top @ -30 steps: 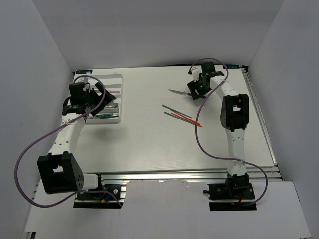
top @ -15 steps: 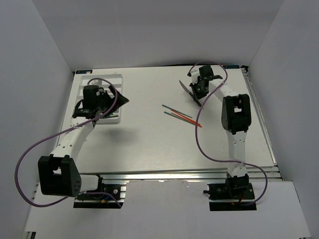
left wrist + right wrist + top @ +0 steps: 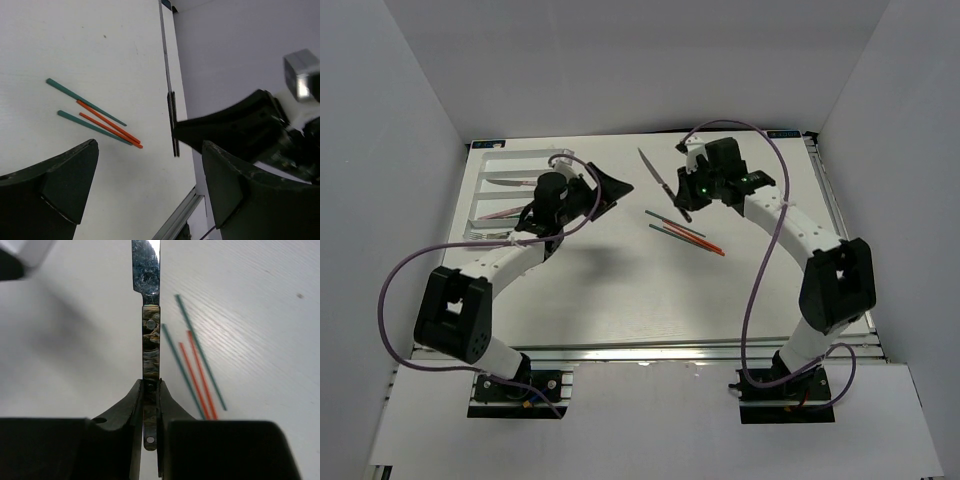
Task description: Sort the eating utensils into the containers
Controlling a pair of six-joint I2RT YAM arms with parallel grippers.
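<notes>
Right gripper [image 3: 150, 405] is clamped tight on the tail end of the dark-handled knife [image 3: 150, 335], and that's the big change. A second ago the knife was low over the far right of the table [image 3: 620, 290]; now the arm has swung in toward the middle and carries it clear of the surface, blade pointing away and to the left.

Just on the near side of it, the red and green chopsticks [image 3: 685, 232] lie loose on the table in a small fan. They haven't budged in the last second, so they still need sorting.

Across from the knife, the left gripper [image 3: 605, 185] has come off the tray, where it was hovering a second ago. It now hangs over the middle of the table, spread wide, nothing between its fingers [image 3: 55, 185]. Its wrist view looks straight at the chopsticks and at the right arm beyond them.

Far left, the white tray [image 3: 515, 155] sits uncovered. There's a silver piece in one slot and what looks like a pink-handled one nearer; I can't make out more.

My read: both arms are converging mid-table. That suggests either a handover of the knife toward the tray side or the left arm lining up on the chopsticks. The knife is still well apart from its slot.
</notes>
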